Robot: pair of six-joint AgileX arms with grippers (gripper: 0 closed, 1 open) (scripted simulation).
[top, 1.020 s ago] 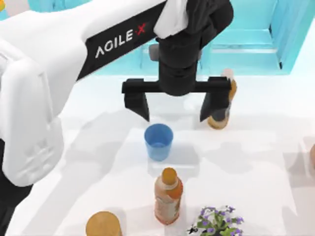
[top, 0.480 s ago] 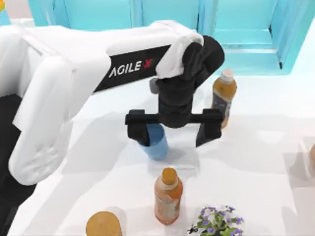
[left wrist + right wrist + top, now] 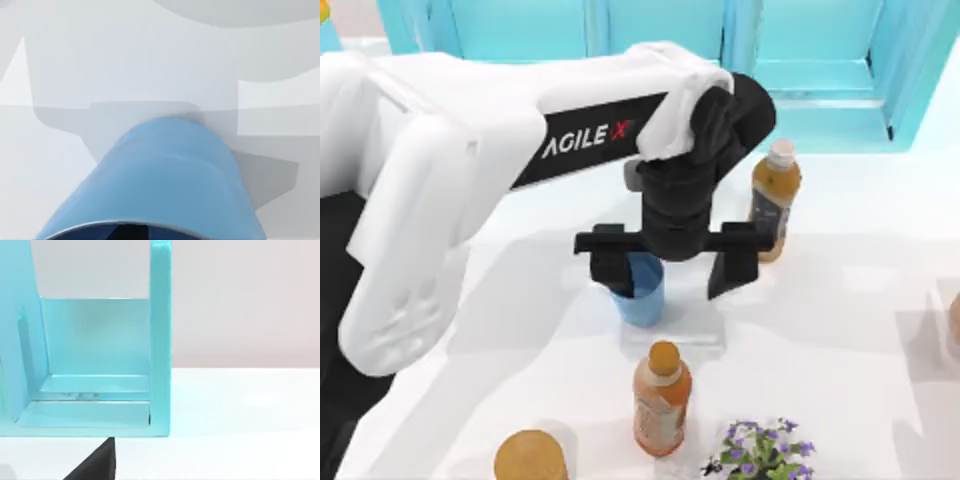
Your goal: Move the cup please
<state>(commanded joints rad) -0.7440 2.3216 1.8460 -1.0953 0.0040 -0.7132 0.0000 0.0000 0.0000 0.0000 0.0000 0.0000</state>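
The cup (image 3: 644,297) is a small blue tumbler standing upright near the table's middle; in the left wrist view the cup (image 3: 170,180) looms close, seen from just above its rim. My left gripper (image 3: 672,268) hangs over it, open wide. One black finger (image 3: 616,268) overlaps the cup's rim on the left side, and the other finger (image 3: 730,264) stands well to the cup's right. The cup's upper part is hidden behind the gripper's body. My right arm stays off to the right, its wrist camera facing a teal shelf (image 3: 100,365).
An orange drink bottle (image 3: 774,198) stands just right of the gripper. A second bottle (image 3: 662,398) stands in front of the cup. An orange-tan round-topped container (image 3: 530,458) and a flowering plant (image 3: 760,450) sit at the front edge. Teal shelving (image 3: 820,60) lines the back.
My left gripper came forward and down from behind the cup until its fingers straddle it. In the last half second the fingers drew a little closer together.
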